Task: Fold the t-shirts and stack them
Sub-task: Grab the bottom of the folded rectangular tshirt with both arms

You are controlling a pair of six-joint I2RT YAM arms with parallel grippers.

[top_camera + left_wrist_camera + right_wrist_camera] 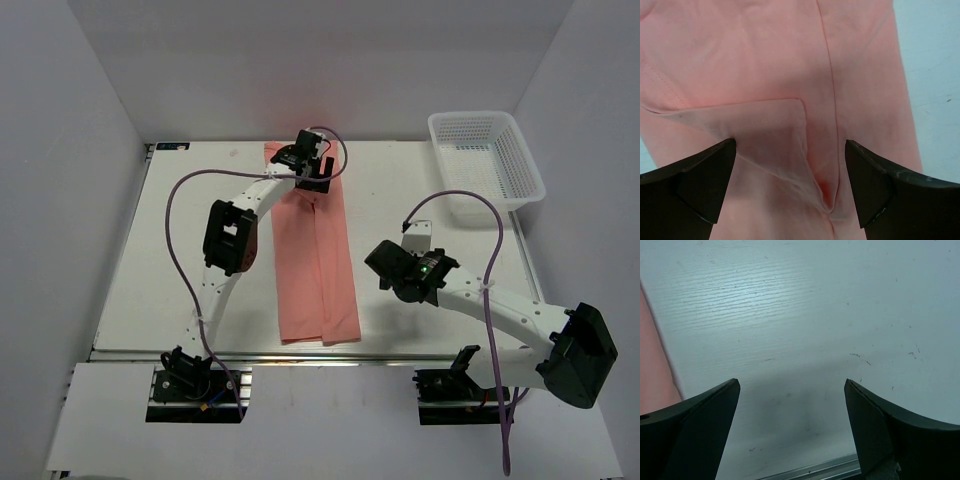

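A salmon-pink t-shirt (315,270) lies on the white table (170,250), folded lengthwise into a long narrow strip that runs from the far edge toward the near edge. My left gripper (316,183) hovers over the strip's far end. In the left wrist view it (790,145) is open, and the pink cloth (765,60) beneath shows a folded flap and a small pucker between the fingers. My right gripper (382,268) is open over bare table just right of the strip. In its wrist view (791,385), only a sliver of the t-shirt (652,365) shows at the left edge.
A white mesh basket (487,160) stands at the far right corner of the table. The table's metal front rail (810,471) lies just below my right gripper. White walls enclose the table on three sides.
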